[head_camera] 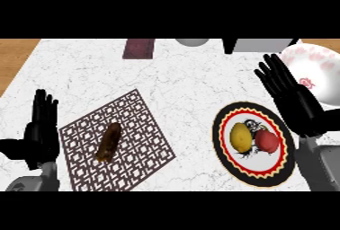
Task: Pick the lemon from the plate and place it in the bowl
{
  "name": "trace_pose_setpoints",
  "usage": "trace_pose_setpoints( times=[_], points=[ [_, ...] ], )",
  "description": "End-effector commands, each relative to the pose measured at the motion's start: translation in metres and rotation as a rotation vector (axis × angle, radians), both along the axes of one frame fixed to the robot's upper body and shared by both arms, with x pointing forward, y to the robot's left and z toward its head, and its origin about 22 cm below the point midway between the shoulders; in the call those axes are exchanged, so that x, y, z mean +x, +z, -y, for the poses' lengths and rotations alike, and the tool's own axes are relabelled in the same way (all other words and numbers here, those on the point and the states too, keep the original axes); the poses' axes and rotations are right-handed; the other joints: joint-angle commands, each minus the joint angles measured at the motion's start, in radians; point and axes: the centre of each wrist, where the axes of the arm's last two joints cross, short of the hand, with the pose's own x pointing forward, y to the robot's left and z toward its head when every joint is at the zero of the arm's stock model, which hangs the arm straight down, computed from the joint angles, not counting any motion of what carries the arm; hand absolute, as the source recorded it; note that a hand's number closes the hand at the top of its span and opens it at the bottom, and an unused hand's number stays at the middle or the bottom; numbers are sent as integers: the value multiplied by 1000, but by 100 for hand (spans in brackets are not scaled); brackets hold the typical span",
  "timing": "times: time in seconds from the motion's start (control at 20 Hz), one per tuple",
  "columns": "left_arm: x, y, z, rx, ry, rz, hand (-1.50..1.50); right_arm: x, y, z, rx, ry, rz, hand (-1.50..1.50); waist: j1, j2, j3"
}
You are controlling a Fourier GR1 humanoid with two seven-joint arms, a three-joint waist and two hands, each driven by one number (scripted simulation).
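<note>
you're over a white marble counter (179,63), wood floor (15,58) at the left edge, patterned brown mat (143,134) lying flat

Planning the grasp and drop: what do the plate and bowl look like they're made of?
Plate: probably glazed ceramic, judging by its smooth face with printed black, red and yellow rings. Bowl: likely glazed ceramic or porcelain too, white and smooth with red floral marks.

Plate (228,152) lies just left of and below the right hand (292,96); lemon (240,137) and a round fruit (267,141) sit side by side on it, fruit nearer the hand. Bowl (317,67) lies right of the hand. Mat (133,117) lies right of the left hand (41,134), a long object (109,142) on it.
</note>
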Motion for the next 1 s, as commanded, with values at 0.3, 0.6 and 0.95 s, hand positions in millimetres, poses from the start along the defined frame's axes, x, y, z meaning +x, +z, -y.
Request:
trace_pose_setpoints(
  times=[0.3, 0.6, 0.95],
  points=[
    [3, 22, -23, 180, -82, -69, 0, -22, 45, 91, -833, -377, 33, 150, -117, 48, -55],
    [-6, 28, -35, 194, -125, -162, 0, -79, -22, 70, -799, -789, -91, -150, -126, 6, -14],
    [1, 48, -48, 202, -167, -159, 0, -149, -17, 4, -857, -872, -131, -150, -75, 24, -17]
  ],
)
